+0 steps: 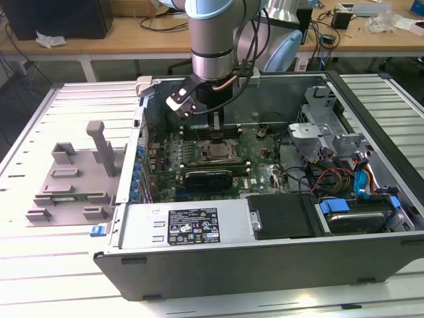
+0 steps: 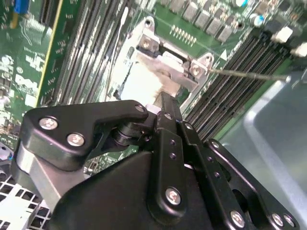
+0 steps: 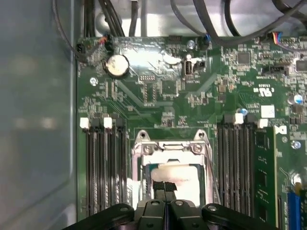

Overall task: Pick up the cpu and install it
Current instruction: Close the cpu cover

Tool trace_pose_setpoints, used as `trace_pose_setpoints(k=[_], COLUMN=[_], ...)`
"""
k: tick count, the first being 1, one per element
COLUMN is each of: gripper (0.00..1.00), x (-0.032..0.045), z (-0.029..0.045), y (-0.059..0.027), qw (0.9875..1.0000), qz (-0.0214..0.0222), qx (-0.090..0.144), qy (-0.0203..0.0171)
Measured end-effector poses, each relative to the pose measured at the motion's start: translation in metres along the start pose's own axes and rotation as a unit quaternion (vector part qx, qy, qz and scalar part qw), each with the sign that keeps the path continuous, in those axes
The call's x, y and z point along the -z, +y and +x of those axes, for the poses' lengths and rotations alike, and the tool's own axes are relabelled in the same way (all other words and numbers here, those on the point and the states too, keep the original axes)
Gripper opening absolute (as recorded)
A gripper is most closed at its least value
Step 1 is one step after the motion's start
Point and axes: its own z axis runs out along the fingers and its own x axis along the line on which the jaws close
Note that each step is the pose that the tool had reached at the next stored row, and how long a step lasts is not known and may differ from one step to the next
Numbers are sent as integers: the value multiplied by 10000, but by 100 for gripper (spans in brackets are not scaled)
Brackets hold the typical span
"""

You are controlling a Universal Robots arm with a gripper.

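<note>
The cpu [image 3: 184, 173] lies flat in the metal socket frame [image 3: 170, 143] on the green motherboard [image 1: 258, 142], its silvery-white top facing up. In the second wrist view the cpu [image 2: 144, 82] shows pale just past the black gripper body. My gripper [image 3: 164, 188] hangs straight over the cpu, its two black fingertips [image 3: 158, 187] pressed together with nothing between them. In the exterior view the gripper [image 1: 213, 134] reaches down into the open computer case, just above the socket [image 1: 216, 152]. Whether the fingertips touch the cpu cannot be told.
Black memory slots [image 3: 103, 167] flank the socket on both sides. The case walls [image 1: 199, 228], a drive cage [image 1: 311, 136] and cables [image 1: 338, 179] crowd the exterior view's right. A grey tray [image 1: 66, 175] lies outside the case on the slatted table at the left.
</note>
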Motion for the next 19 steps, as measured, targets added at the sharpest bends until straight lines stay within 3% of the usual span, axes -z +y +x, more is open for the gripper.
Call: trace_pose_setpoints(k=[5, 7, 11, 13, 19], gripper=[11, 11, 11, 11, 11], x=[-11, -95, -122, -116, 13], z=[-15, -17, -18, -19, -21], y=[-113, -168, -236, -281, -276], qw=[10000, 10000, 10000, 10000, 10000], qz=[0, 0, 0, -21, -24], qx=[0, 5, 11, 11, 10], qy=[-12, -17, -17, -16, -17])
